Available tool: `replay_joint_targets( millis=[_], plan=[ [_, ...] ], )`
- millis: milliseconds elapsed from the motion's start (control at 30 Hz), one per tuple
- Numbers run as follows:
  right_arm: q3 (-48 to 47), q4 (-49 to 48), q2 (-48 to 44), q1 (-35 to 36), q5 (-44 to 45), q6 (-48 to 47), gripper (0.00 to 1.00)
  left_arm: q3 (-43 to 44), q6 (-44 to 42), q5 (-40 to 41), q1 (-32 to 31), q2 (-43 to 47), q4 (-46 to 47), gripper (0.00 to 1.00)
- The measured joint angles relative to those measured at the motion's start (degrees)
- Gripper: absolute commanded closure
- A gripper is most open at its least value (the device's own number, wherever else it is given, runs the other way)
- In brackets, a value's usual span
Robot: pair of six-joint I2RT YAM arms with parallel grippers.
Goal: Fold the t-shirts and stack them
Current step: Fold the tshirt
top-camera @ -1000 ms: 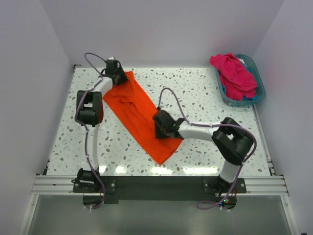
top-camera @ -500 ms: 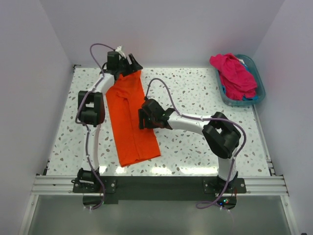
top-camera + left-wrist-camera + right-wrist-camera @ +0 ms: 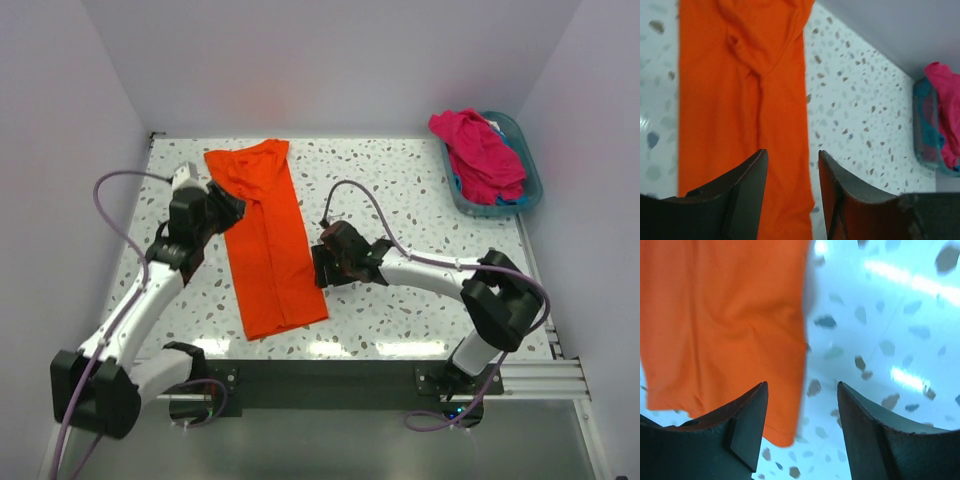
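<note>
Orange t-shirt [image 3: 265, 240], one: folded into a long strip, flat on the speckled table [image 3: 400, 180] between the arms.
Magenta t-shirt [image 3: 480, 150], one: heaped in the teal basket [image 3: 531, 170] at the far right corner, hiding most of the blue fabric [image 3: 511, 200].
Left gripper [image 3: 791, 160], right gripper [image 3: 801, 390]: jaws spread, empty, flanking the strip.

My left end effector [image 3: 226, 208]: fingers spread, nothing between them, elbow folded back near-left, forearm reaching forward. My right end effector [image 3: 318, 266]: fingers spread too, empty, elbow bent out right, forearm reaching left.
</note>
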State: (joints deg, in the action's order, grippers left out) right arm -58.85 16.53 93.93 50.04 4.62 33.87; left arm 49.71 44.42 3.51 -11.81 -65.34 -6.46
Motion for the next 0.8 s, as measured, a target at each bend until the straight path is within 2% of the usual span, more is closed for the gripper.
replay_joint_targets(
  millis=[167, 333, 533, 800],
  plan=[
    [7.39, -0.22, -0.79, 1.70, -2.75, 1.38, 0.44, -15.67, 3.39, 5.44, -2.38, 15.43, -11.85, 0.53],
    [10.47, -2.95, -3.04, 2.91, -4.68, 3.63, 0.45, -19.82, 6.23, 7.23, -5.73, 23.30, -22.45, 0.53],
    [13.92, -5.64, -5.07, 3.54, -6.23, 6.45, 0.45, -22.36, 11.45, 7.39, -11.58, 27.71, -29.03, 0.50],
    [15.63, -9.01, -5.05, 5.33, -8.90, 8.96, 0.48, -26.23, 20.09, 7.17, -21.07, 25.99, -35.91, 0.48]
  ],
)
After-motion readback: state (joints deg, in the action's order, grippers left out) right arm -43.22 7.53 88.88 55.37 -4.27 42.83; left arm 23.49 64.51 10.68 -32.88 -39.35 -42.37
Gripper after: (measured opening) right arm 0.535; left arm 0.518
